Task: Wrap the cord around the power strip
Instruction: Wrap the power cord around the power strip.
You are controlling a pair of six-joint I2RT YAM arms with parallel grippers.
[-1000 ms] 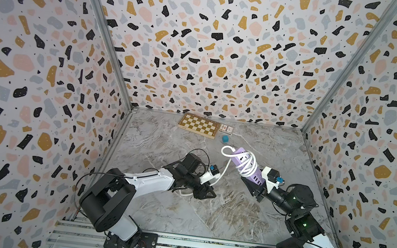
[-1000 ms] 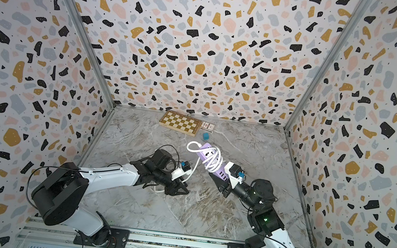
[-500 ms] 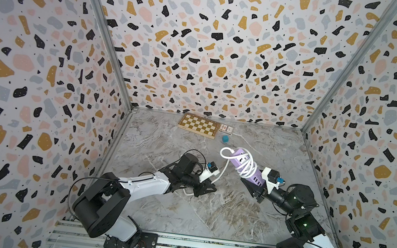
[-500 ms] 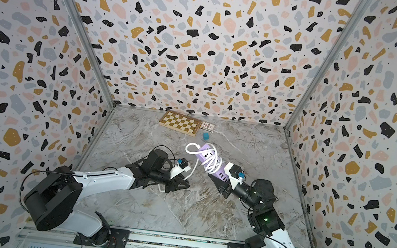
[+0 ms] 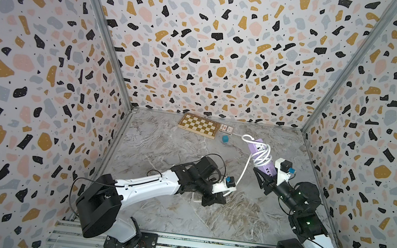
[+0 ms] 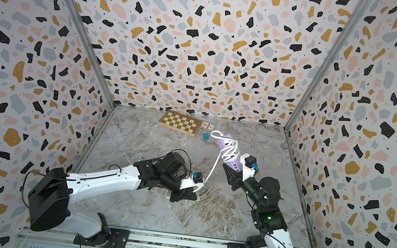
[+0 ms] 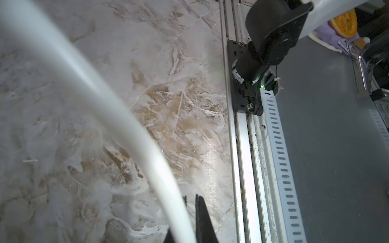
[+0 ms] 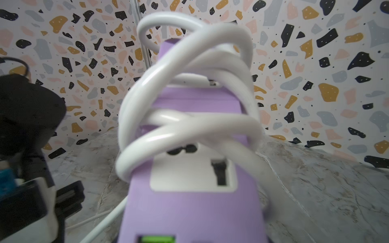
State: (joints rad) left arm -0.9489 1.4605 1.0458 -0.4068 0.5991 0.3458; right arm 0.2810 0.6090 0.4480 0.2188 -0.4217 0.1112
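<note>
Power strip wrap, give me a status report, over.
Left gripper shut on the cord, loose stretch. Right gripper shut on the power strip, held aloft, several coils on. Teal cube, chessboard behind, apart.

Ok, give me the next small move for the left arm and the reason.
Probably lift the left tool, shut on the cord, up and over the power strip to lay another turn. The right tool holds the strip raised with several loops on it, while a loose length hangs down to the left tool.
</note>
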